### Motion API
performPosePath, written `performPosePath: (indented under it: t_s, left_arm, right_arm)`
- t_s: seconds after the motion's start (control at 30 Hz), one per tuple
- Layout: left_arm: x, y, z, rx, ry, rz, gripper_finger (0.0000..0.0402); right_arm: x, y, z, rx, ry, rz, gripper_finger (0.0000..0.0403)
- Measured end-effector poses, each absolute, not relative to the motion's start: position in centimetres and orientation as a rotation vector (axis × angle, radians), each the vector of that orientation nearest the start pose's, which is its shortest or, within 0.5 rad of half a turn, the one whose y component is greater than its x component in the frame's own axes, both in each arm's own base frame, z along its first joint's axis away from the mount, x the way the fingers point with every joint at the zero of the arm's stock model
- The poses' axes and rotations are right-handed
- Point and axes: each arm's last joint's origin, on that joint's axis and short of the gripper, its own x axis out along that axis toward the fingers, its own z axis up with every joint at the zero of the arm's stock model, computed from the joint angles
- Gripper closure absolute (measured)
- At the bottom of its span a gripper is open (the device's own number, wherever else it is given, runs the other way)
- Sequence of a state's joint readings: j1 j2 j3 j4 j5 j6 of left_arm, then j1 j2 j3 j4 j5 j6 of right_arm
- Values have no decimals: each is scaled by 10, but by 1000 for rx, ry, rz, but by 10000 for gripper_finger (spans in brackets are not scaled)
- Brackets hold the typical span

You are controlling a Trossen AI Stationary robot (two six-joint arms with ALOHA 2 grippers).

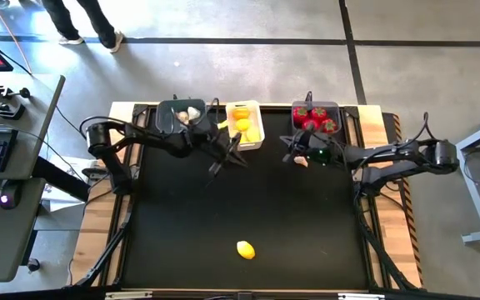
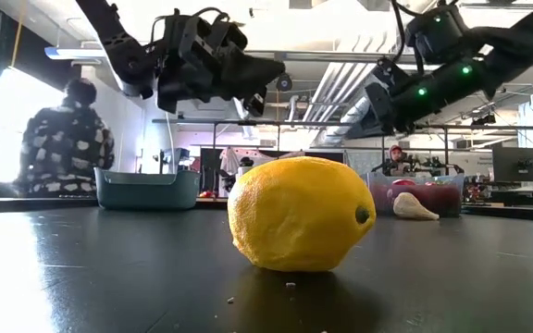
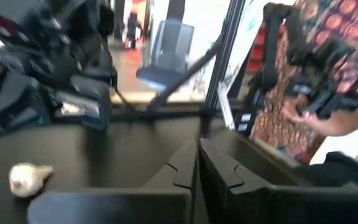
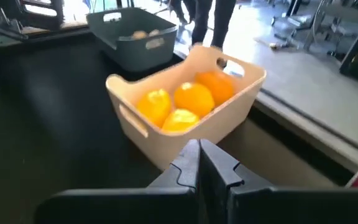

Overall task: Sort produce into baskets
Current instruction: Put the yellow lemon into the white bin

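Observation:
A yellow lemon (image 1: 246, 249) lies alone on the black mat near the front edge; it fills the low view (image 2: 299, 213). A whitish garlic piece (image 1: 303, 162) lies on the mat in front of the right dark grey basket (image 1: 316, 107), which holds red pieces. The white basket (image 4: 185, 102) holds several lemons. The left dark grey basket (image 1: 182, 117) holds garlic pieces. My left gripper (image 3: 197, 163) is shut and empty, above the mat in front of the white basket (image 1: 223, 158). My right gripper (image 4: 199, 160) is shut and empty, above the mat beside the loose garlic (image 1: 292, 155).
The three baskets stand in a row along the mat's far edge. A person's hand (image 3: 306, 115) holds a device beyond the table. A person stands in the room to the left (image 2: 63, 139). The mat (image 1: 182, 225) lies between the arms and the front edge.

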State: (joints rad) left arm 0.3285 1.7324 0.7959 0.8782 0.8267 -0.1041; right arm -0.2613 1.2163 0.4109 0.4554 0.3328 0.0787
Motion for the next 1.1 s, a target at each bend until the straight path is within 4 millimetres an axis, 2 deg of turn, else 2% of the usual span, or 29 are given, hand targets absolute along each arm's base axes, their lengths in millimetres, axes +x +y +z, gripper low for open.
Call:
performPosePath:
  t_s: [0.17, 0.37, 0.57, 0.77, 0.9, 1.1]
  left_arm:
    - [333, 62, 192, -54, 203, -452, 401]
    - [324, 17, 200, 100, 353, -408, 401]
    - [313, -28, 205, 99, 433, -488, 401]
    - [308, -66, 201, 103, 475, -556, 398]
    - [305, -84, 198, 78, 501, -554, 373]
    - [299, -106, 191, 62, 548, -586, 315]
  right_arm:
    - [218, -61, 175, 74, 358, -575, 403]
    - [218, -54, 172, 67, 381, -547, 403]
    - [218, -51, 171, 57, 388, -533, 403]
    - [218, -51, 171, 57, 388, -532, 403]
    - [218, -51, 171, 64, 391, -531, 403]
    - [218, -50, 170, 74, 398, -490, 403]
